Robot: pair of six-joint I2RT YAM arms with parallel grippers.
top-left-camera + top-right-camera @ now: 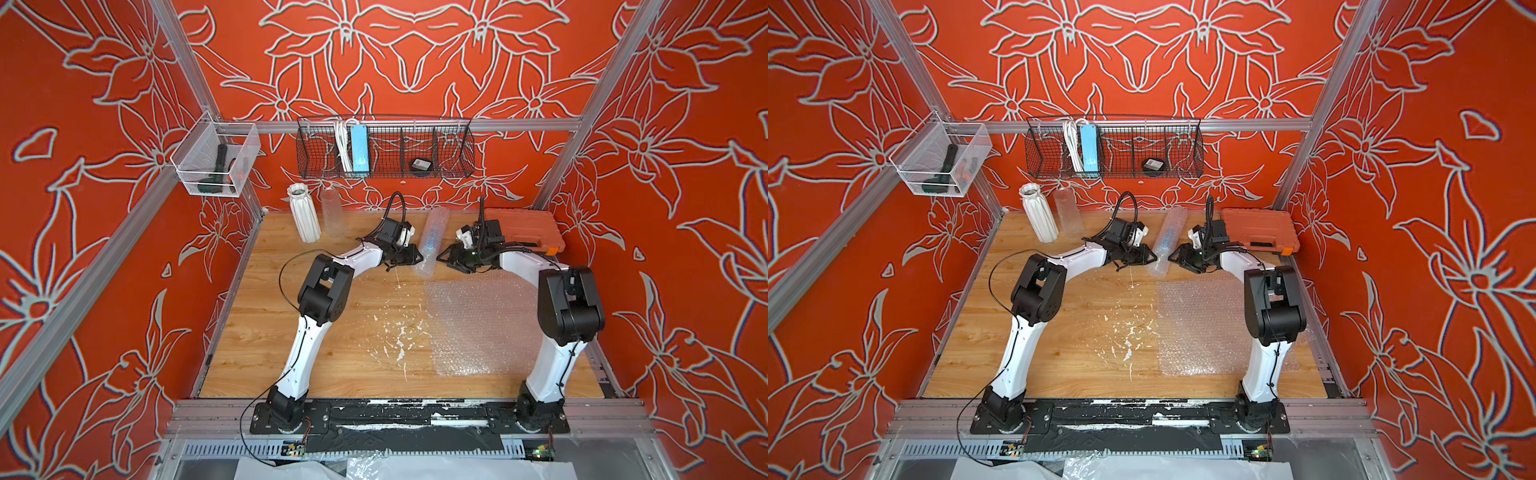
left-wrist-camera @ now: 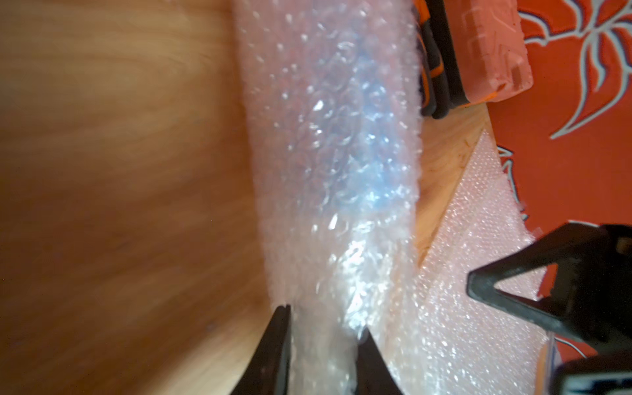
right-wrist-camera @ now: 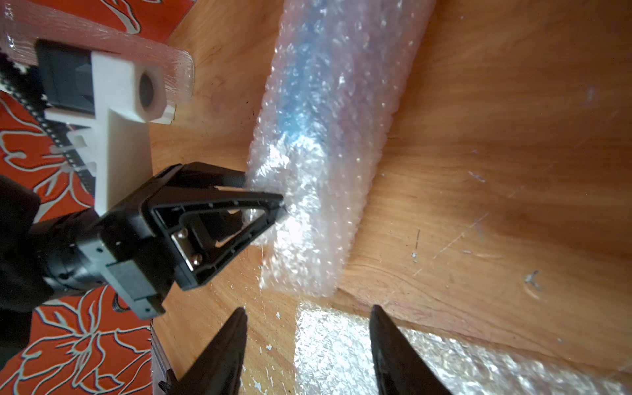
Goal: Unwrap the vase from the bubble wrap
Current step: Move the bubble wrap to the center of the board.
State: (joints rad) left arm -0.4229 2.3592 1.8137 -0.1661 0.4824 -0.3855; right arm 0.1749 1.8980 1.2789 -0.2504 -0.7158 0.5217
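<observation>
A roll of bubble wrap lies on the wooden table between my two grippers. The vase shows through it only as a blue shape. My left gripper is shut on the near end of the roll, and wrap fills the gap between its fingers. The right wrist view shows those fingertips pressed into the roll's side. My right gripper is open on the other side of that end, apart from the roll. It hangs over the table and the corner of a flat bubble wrap sheet.
The flat bubble wrap sheet lies at the front right, partly under the right arm. A white ribbed vase and a clear one stand at the back left. An orange tool case lies at the back right. Wire baskets hang on the wall.
</observation>
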